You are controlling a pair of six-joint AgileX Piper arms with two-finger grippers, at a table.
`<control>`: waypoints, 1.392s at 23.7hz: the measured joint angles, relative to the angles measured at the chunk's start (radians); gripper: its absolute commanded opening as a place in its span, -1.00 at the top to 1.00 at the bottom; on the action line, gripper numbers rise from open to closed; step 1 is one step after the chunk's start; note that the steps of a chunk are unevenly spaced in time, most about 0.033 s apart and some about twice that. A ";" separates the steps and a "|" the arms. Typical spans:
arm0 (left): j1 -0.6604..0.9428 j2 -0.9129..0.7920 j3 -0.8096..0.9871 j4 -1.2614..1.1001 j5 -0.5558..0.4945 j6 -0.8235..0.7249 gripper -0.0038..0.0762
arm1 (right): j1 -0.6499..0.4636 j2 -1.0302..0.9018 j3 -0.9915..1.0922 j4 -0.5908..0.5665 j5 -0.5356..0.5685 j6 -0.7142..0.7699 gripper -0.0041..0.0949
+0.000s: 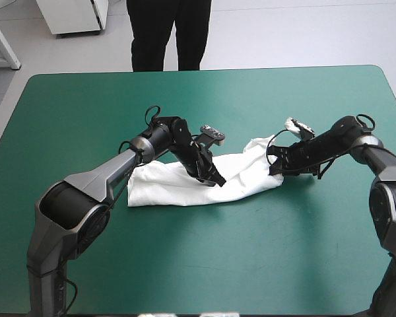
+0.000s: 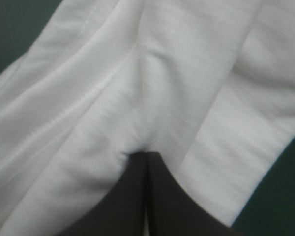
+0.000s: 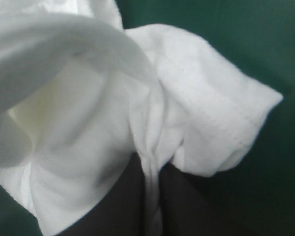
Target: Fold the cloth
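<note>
The white T-shirt lies as a long rumpled band across the middle of the teal-green table. My left gripper presses down on its middle, fingers closed with a pinch of fabric at their tips. My right gripper holds the band's right end, where the cloth is drawn up in a hump. In the right wrist view a strip of T-shirt runs between the black fingers, and a hemmed sleeve hangs beside them.
Bare teal-green cover lies in front of the T-shirt toward the near edge, and more behind it toward the far edge.
</note>
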State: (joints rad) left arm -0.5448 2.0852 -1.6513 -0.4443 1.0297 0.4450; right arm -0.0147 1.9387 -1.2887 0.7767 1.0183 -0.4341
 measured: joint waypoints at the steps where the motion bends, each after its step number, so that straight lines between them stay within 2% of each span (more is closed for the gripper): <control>1: 0.000 0.000 0.000 0.000 0.000 0.000 0.93 | 0.001 0.001 0.000 0.004 0.002 -0.003 0.95; 5: 0.000 0.000 0.000 0.001 0.003 -0.001 0.93 | 0.007 -0.021 -0.001 -0.004 0.014 -0.010 0.95; 15: 0.000 0.010 -0.026 0.005 0.031 -0.002 0.93 | -0.009 -0.256 -0.052 -0.017 0.085 0.009 0.95; 25: 0.000 0.015 -0.042 0.016 0.049 -0.008 0.93 | -0.009 -0.279 -0.052 -0.008 0.121 0.012 0.95; 31: 0.005 -0.041 -0.100 0.126 0.152 -0.056 0.93 | -0.012 -0.279 -0.052 -0.008 0.119 0.012 0.95; 33: 0.032 -0.126 -0.142 0.177 0.183 -0.081 0.93 | -0.012 -0.279 -0.052 0.009 0.118 0.003 0.95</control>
State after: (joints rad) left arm -0.5131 1.9595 -1.7930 -0.2675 1.2129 0.3638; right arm -0.0271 1.6602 -1.3406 0.7852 1.1364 -0.4308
